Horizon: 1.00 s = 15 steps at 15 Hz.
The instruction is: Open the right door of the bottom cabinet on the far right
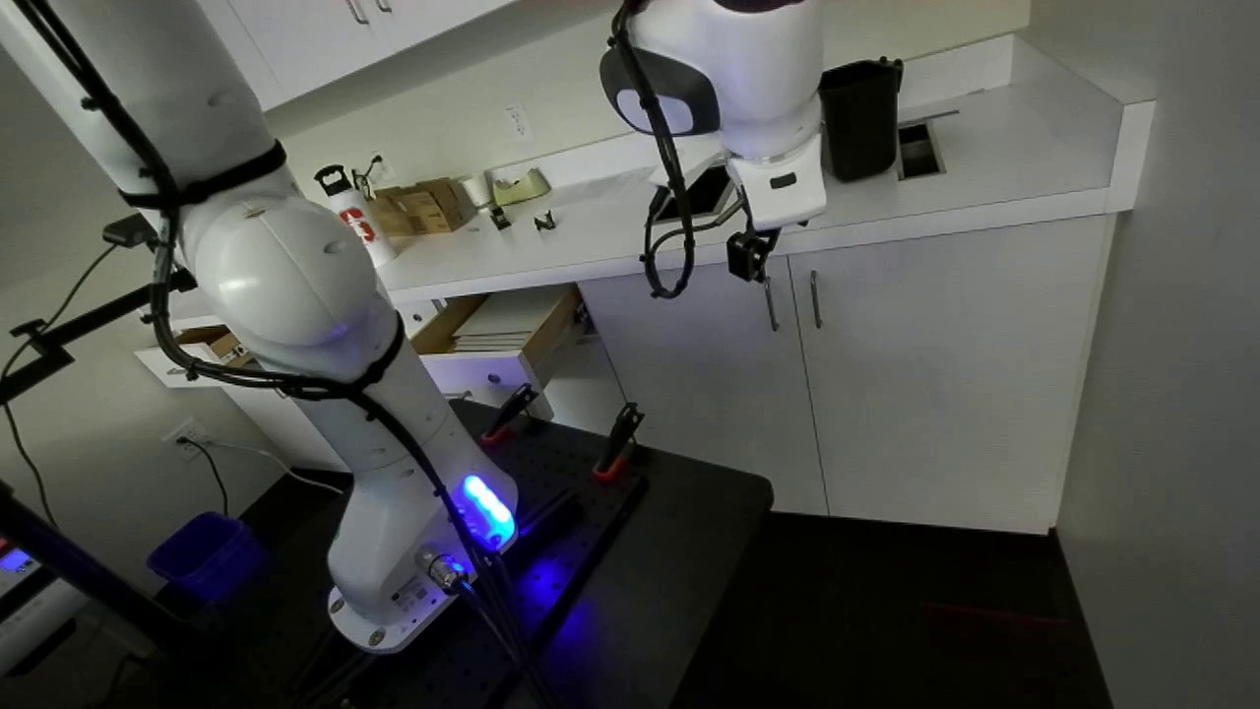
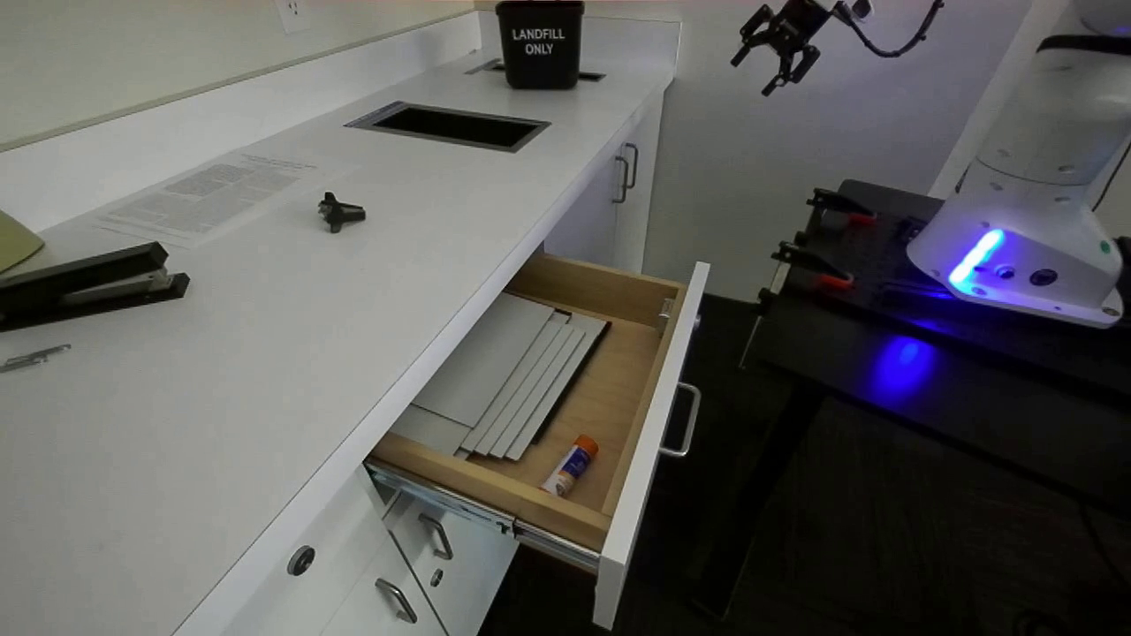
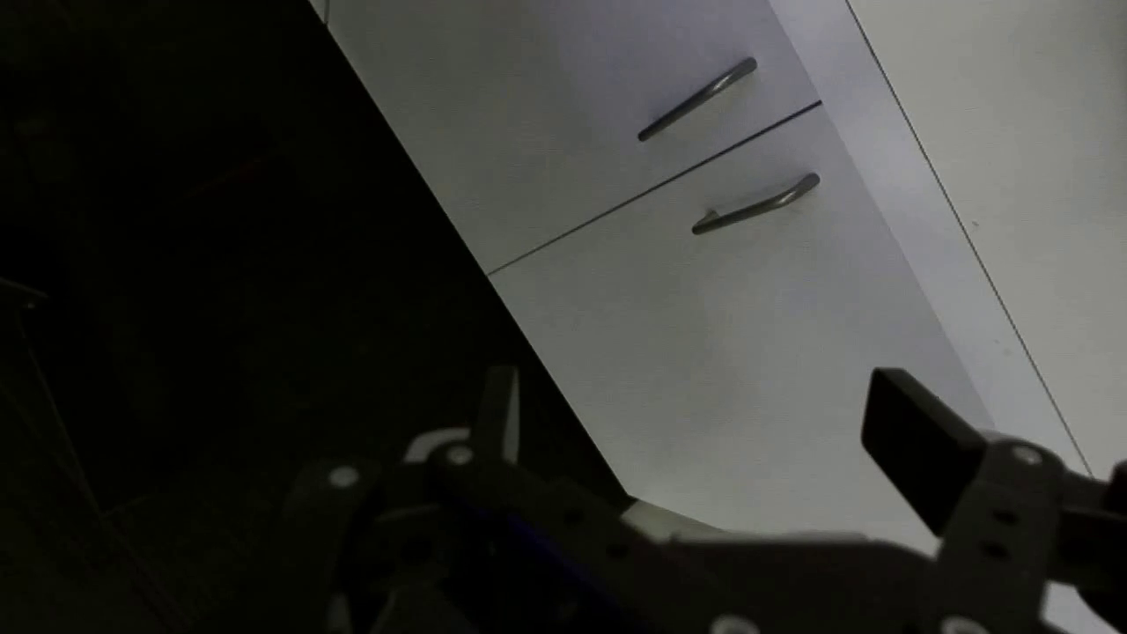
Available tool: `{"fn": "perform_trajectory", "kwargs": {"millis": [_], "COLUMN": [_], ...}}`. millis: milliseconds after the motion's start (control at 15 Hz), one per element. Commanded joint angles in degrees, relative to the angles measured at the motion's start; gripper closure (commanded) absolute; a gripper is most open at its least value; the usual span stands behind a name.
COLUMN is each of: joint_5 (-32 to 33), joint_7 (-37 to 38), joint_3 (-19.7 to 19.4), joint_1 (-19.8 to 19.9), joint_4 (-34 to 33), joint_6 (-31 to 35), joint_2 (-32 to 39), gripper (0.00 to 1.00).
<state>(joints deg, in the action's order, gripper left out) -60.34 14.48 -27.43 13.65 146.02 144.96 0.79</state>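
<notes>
The bottom cabinet has two plain white doors, both shut. The right door [image 1: 945, 384] has a slim vertical handle [image 1: 815, 298] near its upper left edge. The left door [image 1: 704, 364] has the twin handle [image 1: 770, 303] across the seam. In the wrist view the right door [image 3: 704, 326] is the lower panel, and its handle [image 3: 757, 207] lies above and between the fingers. My gripper [image 3: 696, 387] is open and empty, facing the door without touching it. In an exterior view the open gripper [image 2: 753, 76] hangs in the air, apart from the cabinet.
A wood-sided drawer [image 2: 649, 450] stands open left of the cabinet. The white countertop [image 1: 1024, 148] overhangs the doors and bears a black bin [image 1: 859, 123]. A side wall [image 1: 1171, 394] borders the right door. The black robot table [image 1: 689, 512], with clamps, stands before the left door.
</notes>
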Motion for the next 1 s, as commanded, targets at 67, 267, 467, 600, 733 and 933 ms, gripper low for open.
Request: {"fn": "perform_trajectory", "kwargs": {"millis": [67,267,467,600,733,933], "joint_5": [-9.1,-17.6,-25.0,-29.0,-31.3,-31.4], "joint_7": [2.2,1.2,-0.7,-2.2,-2.8,-1.6], "joint_3": [2.7,3.8,5.1,5.9,6.2,5.4], "joint_1": [4.8,7.6,10.5,12.2,13.5,11.7], "joint_4": [-3.9,-7.1,-11.0,-14.2,-17.7,-19.1], "joint_6": [-9.4,-16.5,-23.0,-26.3,-28.4,-25.1], "joint_2": [8.4,16.9,25.3,30.6,35.4,36.7], "gripper": [0.00,0.00,0.00,0.00,0.00,0.00]}}
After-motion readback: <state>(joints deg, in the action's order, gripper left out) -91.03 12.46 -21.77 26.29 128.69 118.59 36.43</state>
